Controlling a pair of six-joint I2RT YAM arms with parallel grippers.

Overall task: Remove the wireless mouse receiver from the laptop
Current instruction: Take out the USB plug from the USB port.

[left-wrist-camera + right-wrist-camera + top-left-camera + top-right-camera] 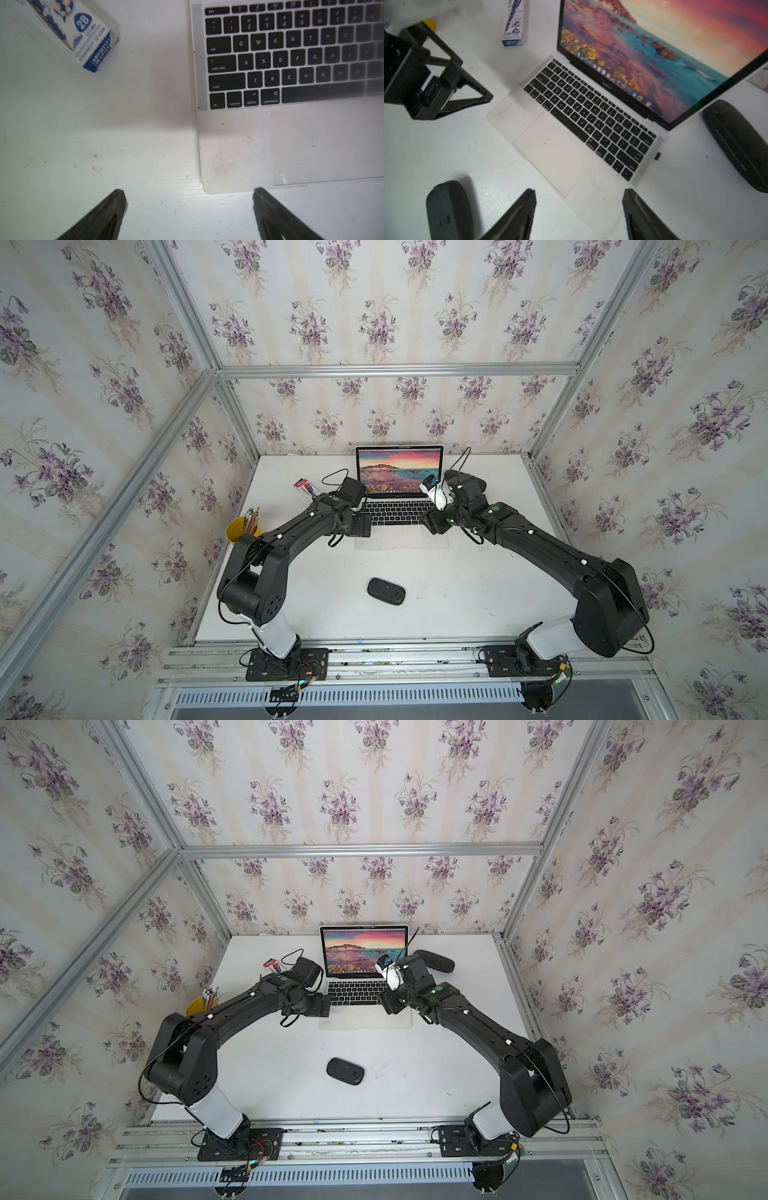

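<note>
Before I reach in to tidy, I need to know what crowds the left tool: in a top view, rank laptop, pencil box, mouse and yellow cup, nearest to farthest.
From the left tool:
1. laptop: right beside it, at the laptop's front left corner.
2. pencil box, farther back, and mouse, nearer the front: too close to call.
3. yellow cup: farthest, out to the left.

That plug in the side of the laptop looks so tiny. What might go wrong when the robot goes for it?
The wireless mouse receiver barely sticks out of the laptop, so the open right gripper may slip off it. The long black case lies close beside that edge and could get bumped. Nothing visibly clamps the laptop; pulling might drag it.
</note>
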